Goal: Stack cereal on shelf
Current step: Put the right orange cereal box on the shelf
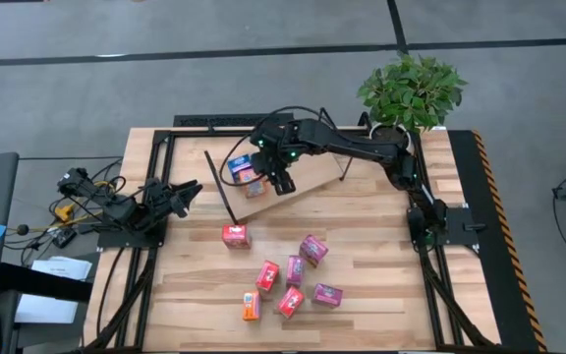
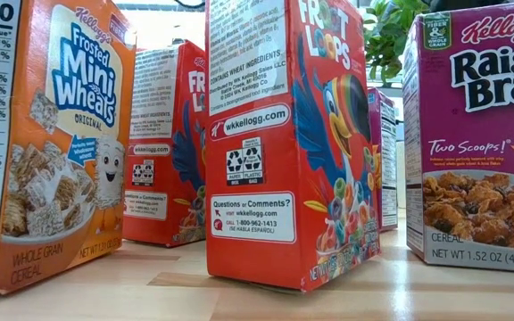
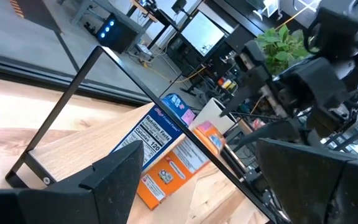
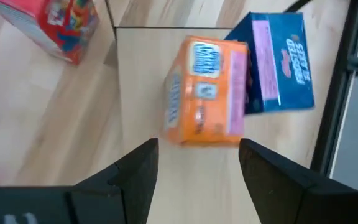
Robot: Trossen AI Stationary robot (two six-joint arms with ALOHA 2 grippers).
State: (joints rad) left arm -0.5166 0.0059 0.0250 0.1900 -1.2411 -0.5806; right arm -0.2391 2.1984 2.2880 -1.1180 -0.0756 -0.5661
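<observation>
From above, the plywood shelf [image 1: 308, 177] lies toward the far edge of the slatted table [image 1: 381, 275], carrying two cereal boxes at its left end: a blue box [image 1: 238, 164] and an orange box [image 1: 253, 184] touching it on the near side. The right gripper [image 1: 281, 175] hangs just beside the orange box, jaws spread and holding nothing. The left gripper [image 1: 190, 193] rests near the table's left edge, jaws spread wide and empty. Seven more boxes sit on the bare table near its front edge: a red one [image 1: 236, 235] closest to the shelf, then a cluster of red, magenta and orange boxes [image 1: 290, 285]. A potted plant [image 1: 409, 93] stands at the far right corner. At table height, a Frosted Mini-Wheats box [image 2: 47, 143], a Froot Loops box [image 2: 284, 143] and a Raisin Bran box [image 2: 476, 134] stand upright. The left wrist view shows the shelf's black rod frame [image 3: 73, 99] with the blue and orange boxes beyond it. The right wrist view looks down past spread fingers [image 4: 135, 174] at the orange box lying against the blue Frosted Flakes box on the plywood.
</observation>
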